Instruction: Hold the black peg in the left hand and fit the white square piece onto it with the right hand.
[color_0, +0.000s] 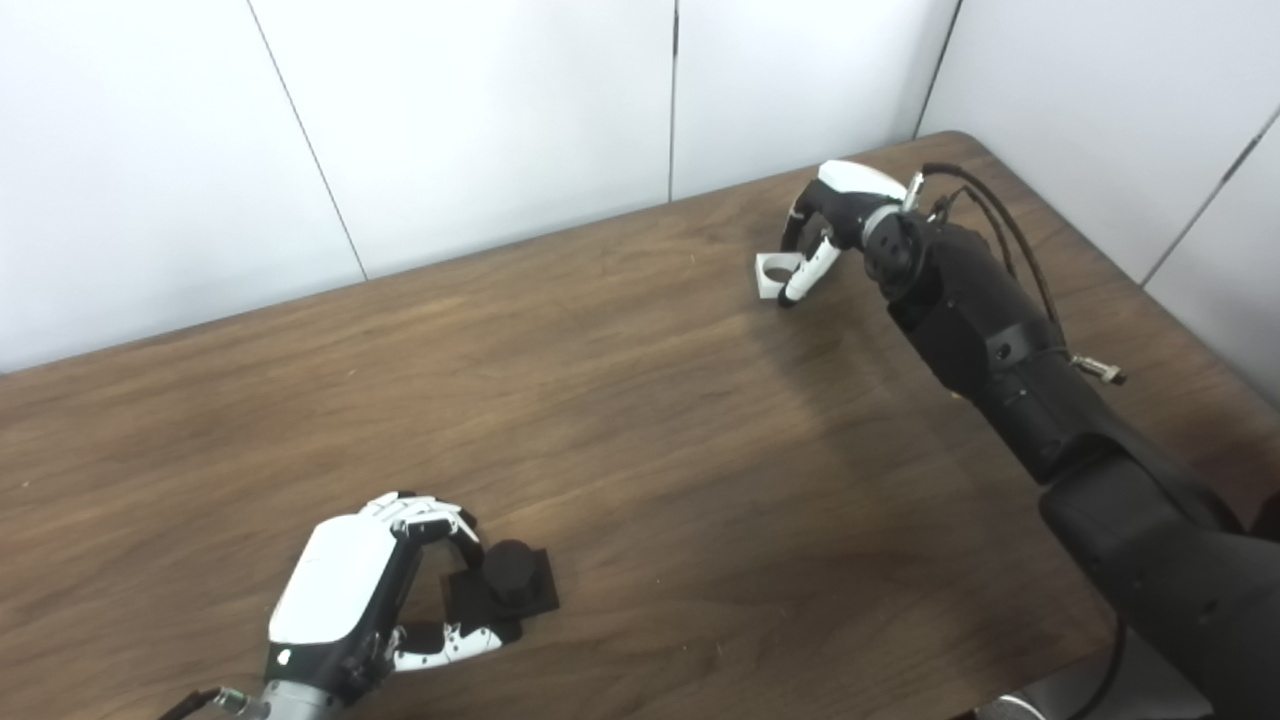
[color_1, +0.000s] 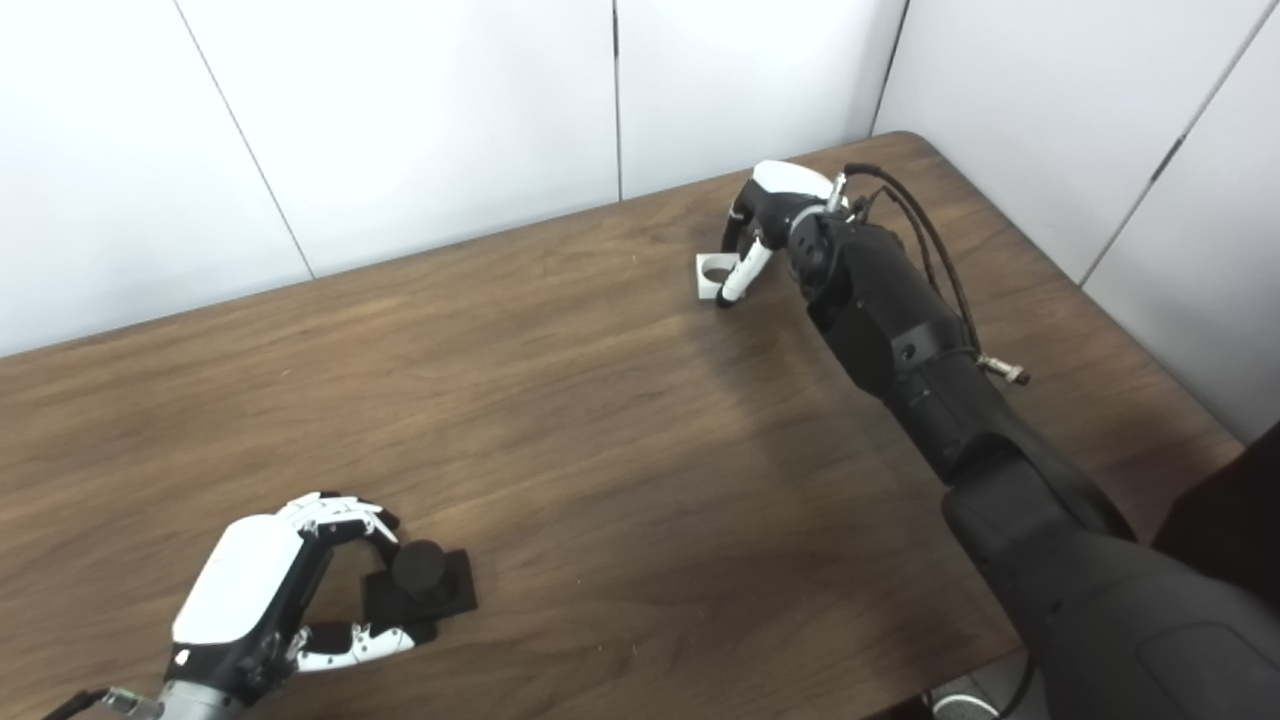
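Near the tabletop's (color_0: 640, 420) front edge, your left hand (color_0: 350, 590) curls its fingers around the peg (color_0: 508, 572); far back, your right hand (color_0: 835, 215) pinches the piece (color_0: 775, 273).

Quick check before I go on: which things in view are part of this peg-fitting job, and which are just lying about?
Part of the job:
- black peg on its square base, near edge
- left hand, fingers curled around the peg
- white square piece, far side
- right hand, fingers on that piece

Lying about:
- nothing loose; only the wooden table and the wall panels behind
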